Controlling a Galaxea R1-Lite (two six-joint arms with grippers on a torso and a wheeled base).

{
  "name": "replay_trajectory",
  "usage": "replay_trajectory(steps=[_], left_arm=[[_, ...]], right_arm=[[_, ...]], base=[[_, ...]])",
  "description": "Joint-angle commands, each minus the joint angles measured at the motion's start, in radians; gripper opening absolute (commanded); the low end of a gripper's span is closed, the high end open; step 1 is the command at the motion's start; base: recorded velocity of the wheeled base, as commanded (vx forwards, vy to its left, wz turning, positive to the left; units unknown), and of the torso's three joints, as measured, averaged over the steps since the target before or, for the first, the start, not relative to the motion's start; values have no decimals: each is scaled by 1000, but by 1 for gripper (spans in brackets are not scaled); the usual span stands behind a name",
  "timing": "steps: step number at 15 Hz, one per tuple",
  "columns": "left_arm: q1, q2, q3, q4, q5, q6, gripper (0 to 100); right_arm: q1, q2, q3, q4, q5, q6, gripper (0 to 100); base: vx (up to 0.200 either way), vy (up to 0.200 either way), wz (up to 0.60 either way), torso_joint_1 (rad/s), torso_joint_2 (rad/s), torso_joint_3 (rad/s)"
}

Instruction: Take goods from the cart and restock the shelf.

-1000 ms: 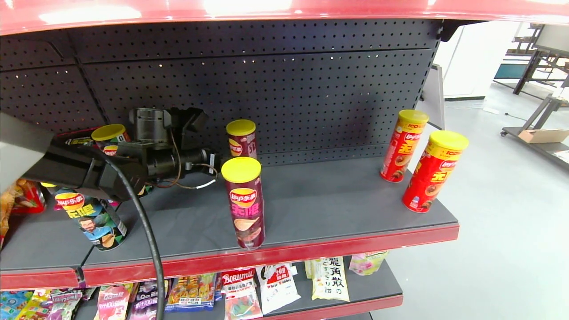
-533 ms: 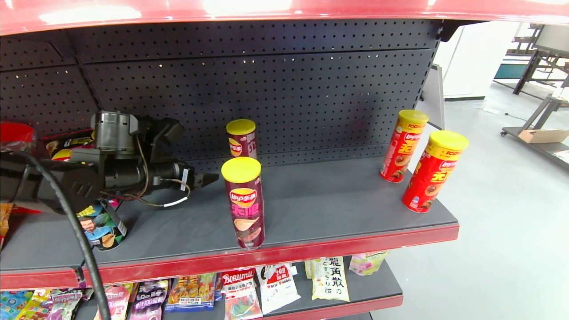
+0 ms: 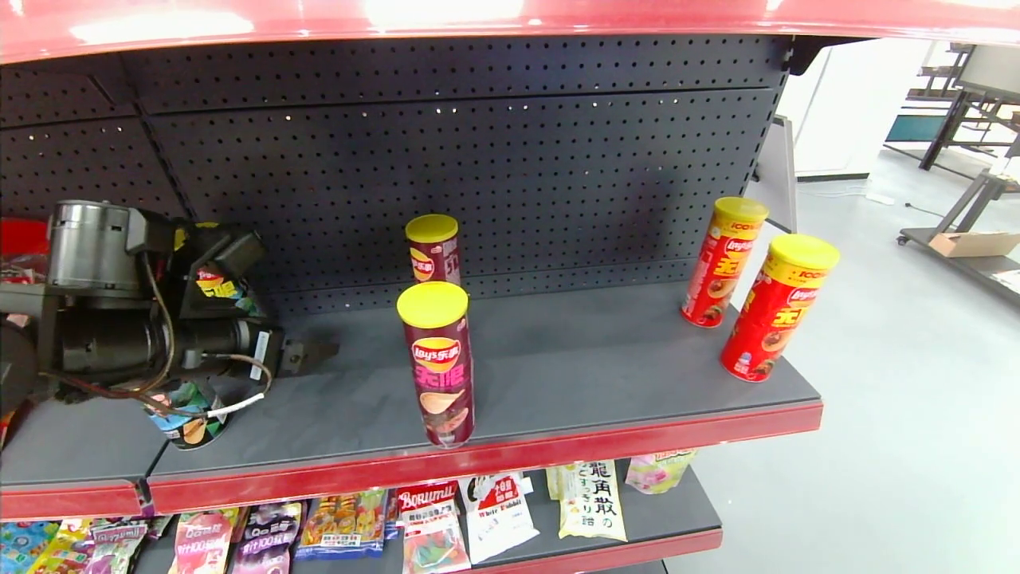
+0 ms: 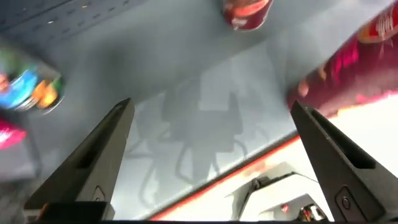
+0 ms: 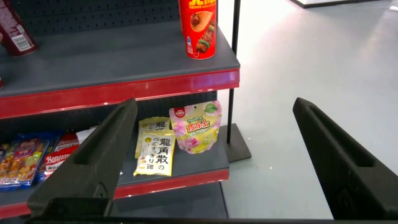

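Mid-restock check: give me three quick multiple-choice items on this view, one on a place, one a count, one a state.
1. Where on the grey shelf does the front maroon can stand? A. near the front edge B. against the back panel C. at the right end
2. How many red cans stand at that shelf's right end? A. one B. two C. four
3. The left gripper is: A. open and empty B. shut on a can C. shut on a bag
Answers: 1 A, it stands just behind the edge. 2 B, a pair, both yellow-lidded. 3 A, its fingers are spread with nothing between.
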Motion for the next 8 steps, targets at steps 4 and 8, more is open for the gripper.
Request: replay_trajectory(steps=[4, 8], left_arm=[[38, -236, 97, 146, 8, 24, 100], [43, -574, 182, 366, 11, 41, 100]], right_arm=[[0, 1, 0, 0, 0, 0, 100], [0, 1, 0, 0, 0, 0, 100]], base=[[0, 0, 0, 0, 0, 0], [0, 0, 0, 0, 0, 0]])
